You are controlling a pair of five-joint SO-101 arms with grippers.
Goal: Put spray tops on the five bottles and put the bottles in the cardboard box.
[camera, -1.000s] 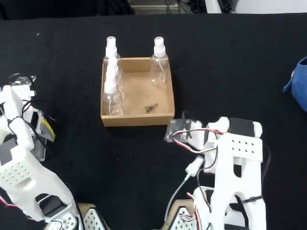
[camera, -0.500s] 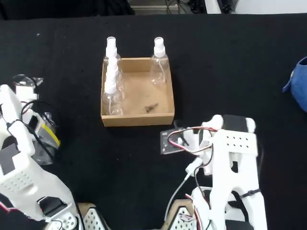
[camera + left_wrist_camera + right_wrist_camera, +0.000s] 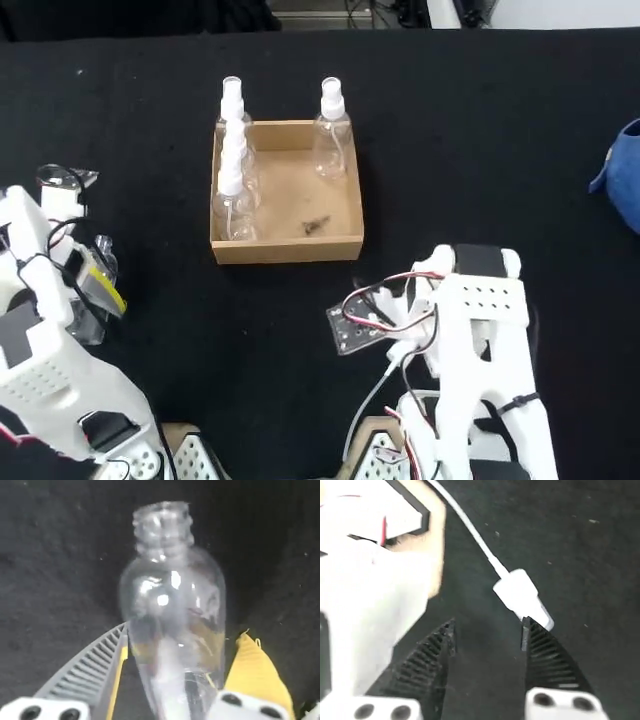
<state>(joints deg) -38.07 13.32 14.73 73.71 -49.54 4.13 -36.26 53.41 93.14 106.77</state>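
**A:** What does the bottle look like?

**B:** The uncapped bottle (image 3: 172, 625) is clear plastic. It is pear-shaped with rounded shoulders, and its short threaded neck is open with no spray top on it. Light glints off its body.

**A:** Where is it?

**B:** It is between the fingers of the left gripper (image 3: 185, 632), which is not closed on it. There is a grey ridged finger (image 3: 87, 670) on one side and a yellow-taped one on the other. The neck points away from the wrist over the black tabletop (image 3: 480, 150). That arm is at the left side, well apart from the cardboard box (image 3: 340, 243). I cannot tell whether the bottle's base touches the cloth.

**A:** And the box?

**B:** A row of capped bottles (image 3: 233, 170) stands upright along its left wall. A lone capped bottle (image 3: 332, 140) stands in the far right corner. All are clear with white spray tops.

**A:** The other arm?

**B:** The right gripper (image 3: 487, 627) has its black ridged fingers spread apart with nothing between them. It is low over the tabletop near the arm bases. A white plug (image 3: 522, 597) on a cable lies just beside one fingertip.
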